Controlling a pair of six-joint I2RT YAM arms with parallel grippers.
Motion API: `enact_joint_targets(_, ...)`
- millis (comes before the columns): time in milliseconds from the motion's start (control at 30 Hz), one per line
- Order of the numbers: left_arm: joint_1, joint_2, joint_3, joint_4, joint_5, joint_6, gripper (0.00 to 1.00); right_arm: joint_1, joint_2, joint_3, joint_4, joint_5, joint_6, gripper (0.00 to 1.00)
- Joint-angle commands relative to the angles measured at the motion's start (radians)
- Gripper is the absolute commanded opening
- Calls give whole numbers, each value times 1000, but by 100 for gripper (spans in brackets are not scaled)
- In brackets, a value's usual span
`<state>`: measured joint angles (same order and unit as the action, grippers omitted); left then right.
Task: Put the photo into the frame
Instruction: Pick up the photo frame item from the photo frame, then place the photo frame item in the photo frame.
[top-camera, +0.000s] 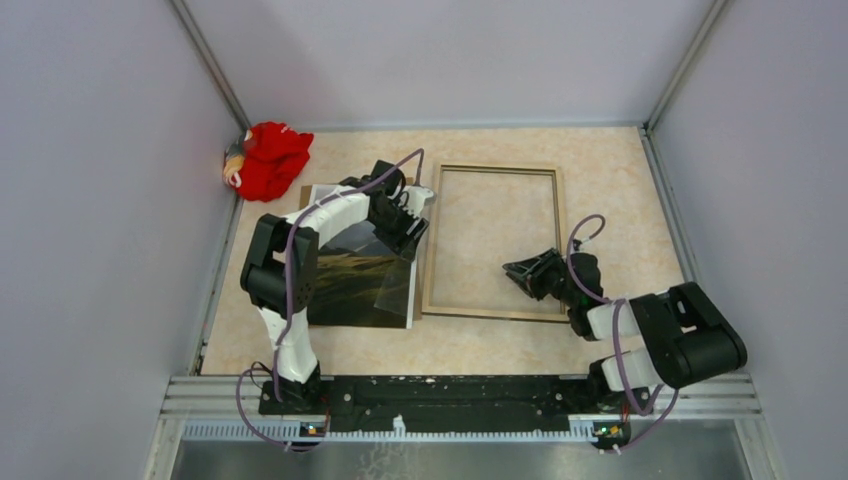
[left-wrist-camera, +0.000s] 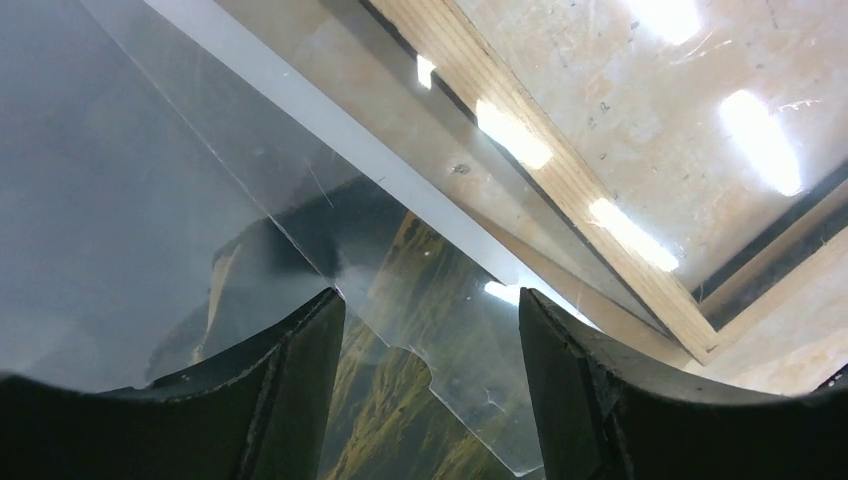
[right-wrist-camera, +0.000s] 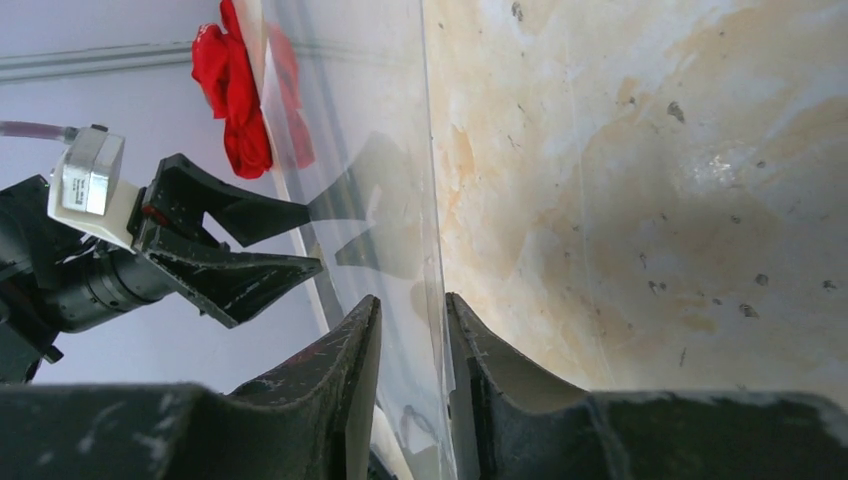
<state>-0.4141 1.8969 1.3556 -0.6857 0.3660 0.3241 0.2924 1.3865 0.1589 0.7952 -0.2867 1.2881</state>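
The frame (top-camera: 492, 169) lies back up in the middle of the table, its tan wood showing, and table surface shows through its opening. It also shows in the left wrist view (left-wrist-camera: 560, 170). The photo (top-camera: 350, 290) lies face up to the left of it and shows in the left wrist view (left-wrist-camera: 400, 420). A clear pane (top-camera: 395, 278) leans over the photo's right side, and its notched edge (left-wrist-camera: 470, 360) sits between my left fingers. My left gripper (top-camera: 408, 232) (left-wrist-camera: 430, 320) is open over it. My right gripper (top-camera: 520, 272) (right-wrist-camera: 412, 310), inside the frame's opening, is closing on the pane's edge (right-wrist-camera: 400, 150).
A red cloth (top-camera: 268, 158) lies at the back left corner by the wall and also shows in the right wrist view (right-wrist-camera: 232, 90). A brown board corner (top-camera: 306, 192) sticks out from under the photo's far end. Grey walls close three sides.
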Motion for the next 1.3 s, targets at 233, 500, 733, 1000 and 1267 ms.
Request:
enact_joint_targets(233,17,-35,83,-55,42,2,84,-63,-119,203,-277,-42,-180,0)
enact_joint_targets(500,69,-62,156,-78,27,22,91,-218,-7,672,-929,-242,-695,0)
enact_joint_targets(733,71,-43,144,-73,23,15,90,-223,108,774,-1020,-264,-783,0)
enact_joint_targets(1000,68,-15,124,-51,27,11,86,-255,23,706,-952,-219,-743,0)
enact_joint_targets(1267,61,-5,116,-42,21,9,84,-284,-56,625,-879,-131,-722,0)
